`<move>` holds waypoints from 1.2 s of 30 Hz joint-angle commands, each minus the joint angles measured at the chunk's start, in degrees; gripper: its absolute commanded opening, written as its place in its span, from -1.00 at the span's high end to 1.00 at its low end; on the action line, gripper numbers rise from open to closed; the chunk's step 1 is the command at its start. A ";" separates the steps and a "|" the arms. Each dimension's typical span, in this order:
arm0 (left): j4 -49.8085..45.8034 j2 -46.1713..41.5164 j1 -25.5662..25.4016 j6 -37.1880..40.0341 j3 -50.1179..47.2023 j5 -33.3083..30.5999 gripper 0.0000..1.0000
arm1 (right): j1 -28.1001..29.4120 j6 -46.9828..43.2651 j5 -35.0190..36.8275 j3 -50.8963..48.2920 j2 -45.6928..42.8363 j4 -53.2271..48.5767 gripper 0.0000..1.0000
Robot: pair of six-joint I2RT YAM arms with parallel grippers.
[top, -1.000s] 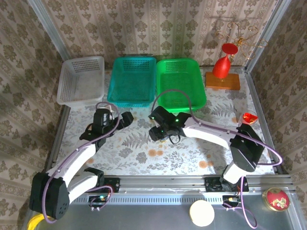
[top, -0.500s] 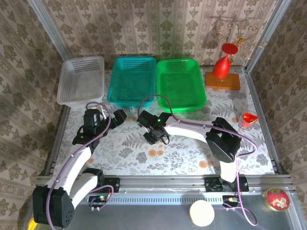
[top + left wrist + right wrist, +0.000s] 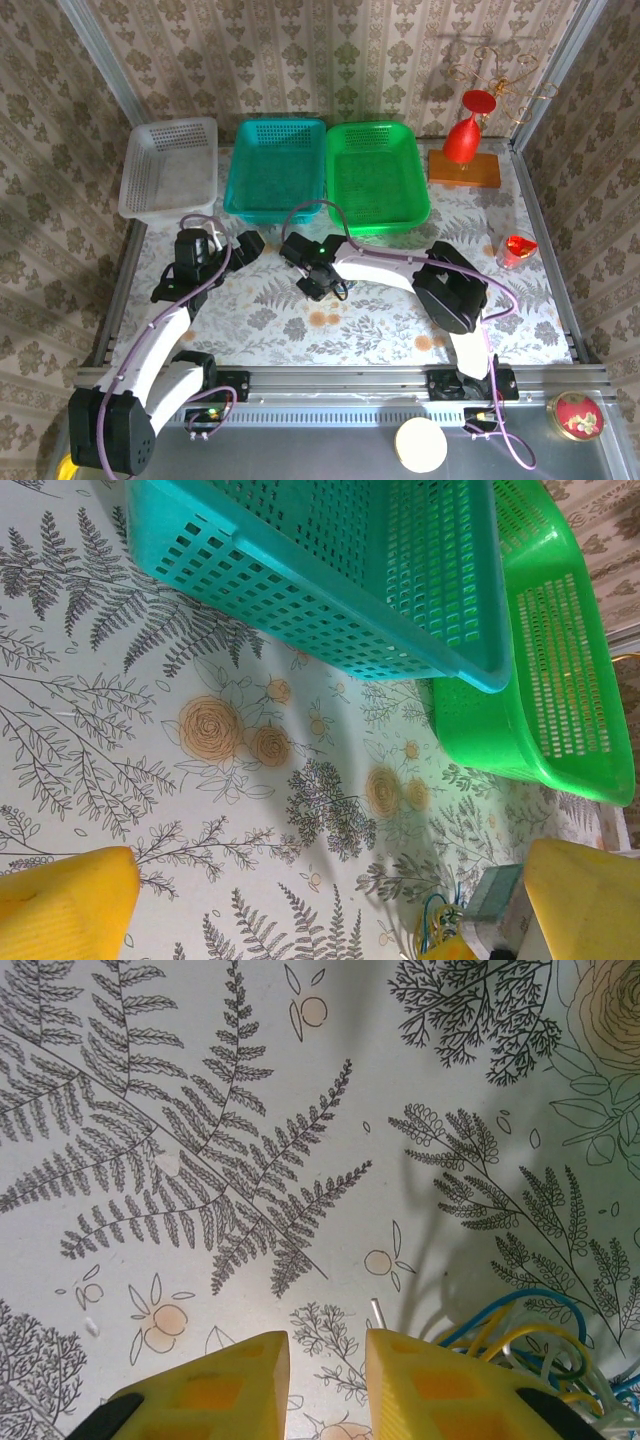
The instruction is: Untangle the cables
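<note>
Right gripper (image 3: 327, 1385) low over the table (image 3: 200, 1110), just on the near side of the teal basket (image 3: 277, 170), jaws a narrow slot apart; I cannot tell whether a strand is pinched. The cables (image 3: 520, 1345), a blue, yellow and pale knot, lie against the outer side of one finger, so I judge I should take one loose strand and draw it out slowly while my left gripper (image 3: 320, 920), spread wide, hangs clear above the table. Teal basket, green basket (image 3: 375, 172) right of it and white basket (image 3: 168, 165) left of it: nothing seen inside.
</note>
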 commanded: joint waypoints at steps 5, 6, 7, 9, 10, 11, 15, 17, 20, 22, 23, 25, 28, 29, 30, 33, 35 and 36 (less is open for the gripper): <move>-0.46 -1.37 0.55 -1.10 -1.11 1.05 -1.00 | 0.20 -1.68 1.80 2.39 3.12 -1.98 0.42; -0.46 -1.32 0.54 -1.14 -1.11 1.06 -1.00 | 0.11 -1.73 1.80 2.53 3.45 -1.95 0.42; -0.44 -1.32 0.54 -1.15 -1.16 1.05 -1.00 | 0.15 -1.79 1.80 2.65 3.72 -1.98 0.42; -0.46 -1.32 0.57 -1.23 -1.15 1.06 -1.00 | 0.05 -1.84 1.80 2.84 4.19 -1.95 0.42; -0.44 -1.32 0.54 -1.21 -1.11 1.08 -1.00 | 0.02 -1.78 1.80 2.82 4.43 -1.89 0.42; -0.46 -1.41 0.54 -1.26 -1.11 1.08 -1.00 | -0.06 -1.92 1.71 2.78 4.55 -1.92 0.42; -0.69 -1.66 0.55 -1.24 -1.17 1.08 -1.00 | -0.05 -1.95 1.84 2.45 4.80 -1.90 0.44; -0.89 -1.76 0.59 -1.15 -1.11 1.05 -1.00 | -0.07 -1.96 2.11 2.24 4.41 -1.87 0.42; -0.89 -1.87 0.63 -1.10 -1.19 1.11 -1.00 | -0.06 -1.91 2.71 1.69 3.44 -1.30 0.38; -0.86 -1.86 0.63 -1.22 -1.28 1.05 -1.00 | -0.01 -2.03 3.28 1.86 3.19 -1.52 0.36; -0.88 -1.85 0.61 -1.20 -1.30 1.07 -1.00 | -0.07 -2.16 3.53 1.94 3.11 -1.63 0.37; -0.84 -1.85 0.65 -1.27 -1.36 1.14 -1.00 | 0.02 -2.40 4.17 1.95 2.55 -1.63 0.36; -0.86 -1.96 0.57 -1.32 -1.39 1.19 -1.00 | 0.02 -2.85 5.08 1.97 1.70 -1.54 0.36; -0.82 -1.98 0.57 -1.30 -1.38 1.16 -1.00 | 0.09 -2.91 5.38 2.11 1.38 -1.51 0.36; -0.81 -1.90 0.60 -1.32 -1.43 1.14 -1.00 | 0.06 -3.17 5.73 2.21 1.23 -1.54 0.36; -0.68 -1.85 0.63 -1.39 -1.52 1.05 -1.00 | 0.02 -3.59 6.49 2.72 1.27 -1.54 0.36; -0.47 -1.85 0.63 -1.45 -1.71 0.97 -1.00 | 0.05 -3.83 6.88 3.26 1.74 -1.83 0.36; -0.38 -1.77 0.63 -1.57 -1.80 1.00 -1.00 | 0.02 -4.04 6.94 3.44 2.08 -1.98 0.36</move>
